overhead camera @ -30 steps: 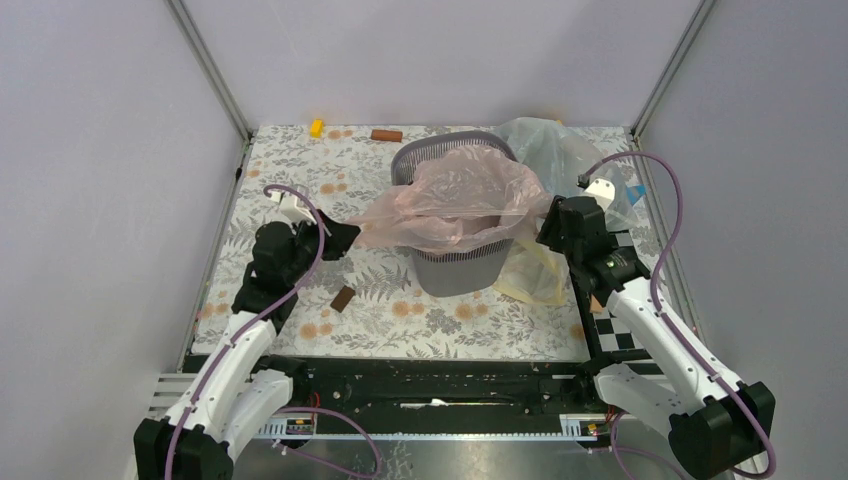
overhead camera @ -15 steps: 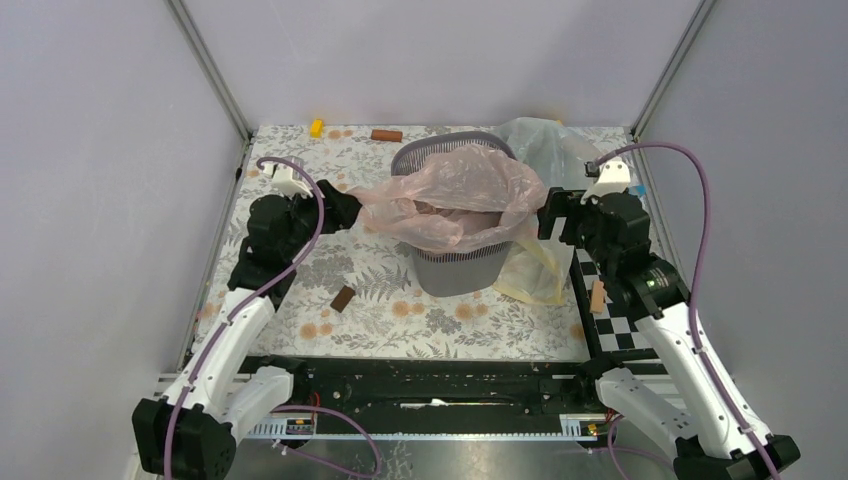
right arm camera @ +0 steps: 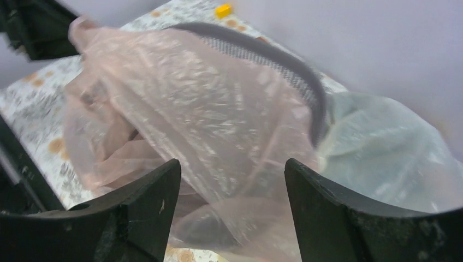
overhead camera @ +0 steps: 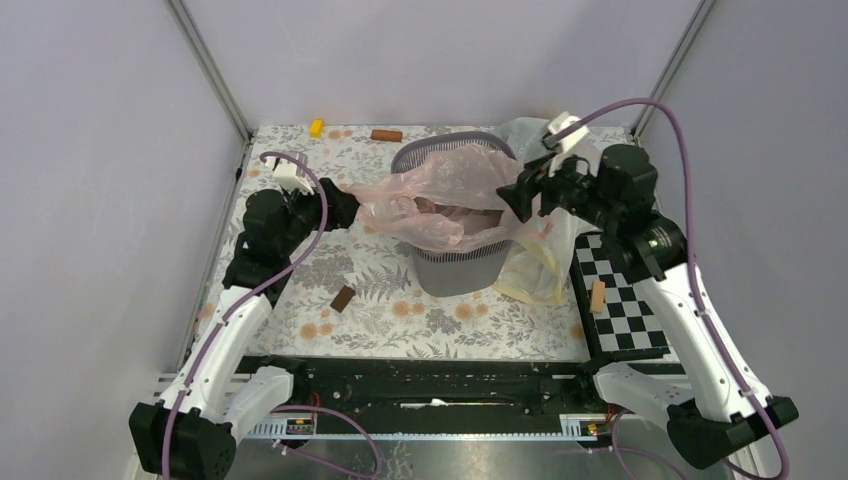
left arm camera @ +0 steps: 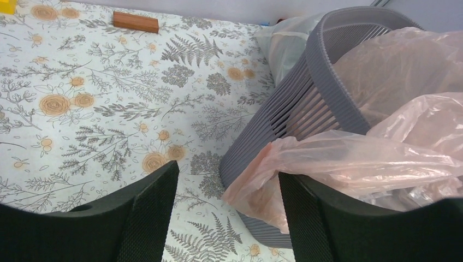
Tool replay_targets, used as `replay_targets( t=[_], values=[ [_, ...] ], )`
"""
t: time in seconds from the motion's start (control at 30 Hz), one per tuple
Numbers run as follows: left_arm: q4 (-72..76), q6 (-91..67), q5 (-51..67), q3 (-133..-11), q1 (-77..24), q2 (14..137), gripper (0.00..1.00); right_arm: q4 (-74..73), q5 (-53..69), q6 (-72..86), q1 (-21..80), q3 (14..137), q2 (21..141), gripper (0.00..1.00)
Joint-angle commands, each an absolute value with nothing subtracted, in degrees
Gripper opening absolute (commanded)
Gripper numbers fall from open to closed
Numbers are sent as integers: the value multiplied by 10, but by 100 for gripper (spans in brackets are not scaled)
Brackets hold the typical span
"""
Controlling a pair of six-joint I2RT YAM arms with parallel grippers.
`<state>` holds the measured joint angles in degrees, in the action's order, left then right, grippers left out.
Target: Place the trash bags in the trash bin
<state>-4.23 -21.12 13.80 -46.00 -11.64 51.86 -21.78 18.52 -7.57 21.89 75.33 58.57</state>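
No writing, brand, number or label can be read in any view. The bench cover carries only a printed pattern of flowers and ferns. The board at its right edge has only black and white squares. The trash bags and trash bin show no print.

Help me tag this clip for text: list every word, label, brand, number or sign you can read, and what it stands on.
None can be read. The pink trash bag, the trash bin, the clear bag and the floral table cover show no lettering. The checkerboard has only black and white squares.
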Motion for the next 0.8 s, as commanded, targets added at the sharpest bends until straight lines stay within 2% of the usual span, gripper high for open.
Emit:
replay_targets(
  t=[0.0, 0.17, 0.37, 0.5, 0.57, 0.6, 0.7, 0.73, 0.77],
  values=[
    [-43, -207, 146, -492, -117, 535, 68, -201, 259, -184, 278, 761, 609, 79],
    [-43, -211, 145, -494, -117, 544, 62, -200, 182, -259, 349, 747, 627, 81],
    [-43, -210, 146, -493, -117, 545, 51, -205, 70, -290, 374, 764, 672, 71],
    [-43, -212, 146, -494, -117, 546, 43, -229, 55, -313, 378, 776, 697, 75],
    [-43, -214, 144, -495, -117, 548, 34, -220, 47, -316, 379, 768, 703, 74],
    [-43, -214, 145, -496, -117, 550, 28, -213, 43, -315, 380, 766, 705, 67],
    [-43, -214, 145, -497, -117, 552, 7, -200, 23, -299, 379, 781, 715, 19],
    [-42, -214, 144, -497, -117, 553, 1, -195, 13, -284, 380, 791, 719, 6],
    [-42, -214, 143, -497, -117, 554, 0, -195, 9, -273, 380, 803, 725, 0]
  ],
)
